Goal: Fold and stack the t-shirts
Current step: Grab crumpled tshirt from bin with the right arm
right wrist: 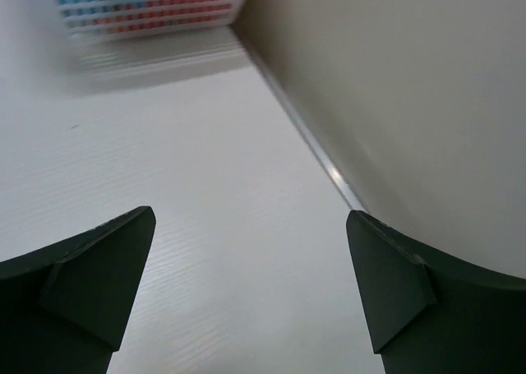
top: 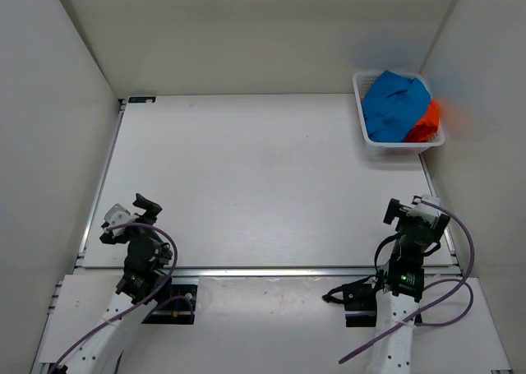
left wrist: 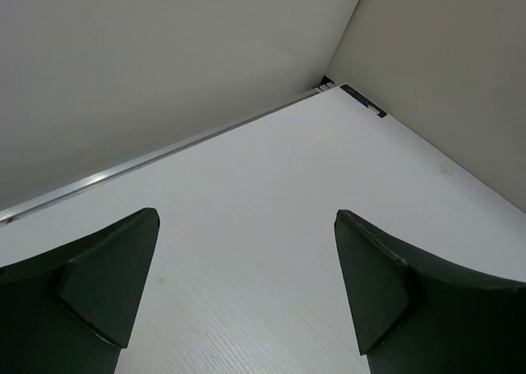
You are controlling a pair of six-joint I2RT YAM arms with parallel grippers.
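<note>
A bright blue t-shirt [top: 394, 104] lies crumpled in the white lattice basket [top: 398, 150] at the table's far right corner. An orange t-shirt [top: 425, 121] sits bunched beside and under it, spilling over the right rim. In the right wrist view the basket [right wrist: 148, 8] shows blurred at the top, with blue and orange behind its lattice. My left gripper [top: 129, 216] [left wrist: 246, 215] hovers open over bare table at the near left, nothing between its fingers. My right gripper [top: 413, 210] [right wrist: 251, 214] is open at the near right, well short of the basket.
The white table [top: 246, 177] is enclosed by pale walls at the left, back and right. A metal rail [top: 271, 270] runs along its near edge, and another [right wrist: 329, 173] follows the right wall. Purple cables loop along both forearms.
</note>
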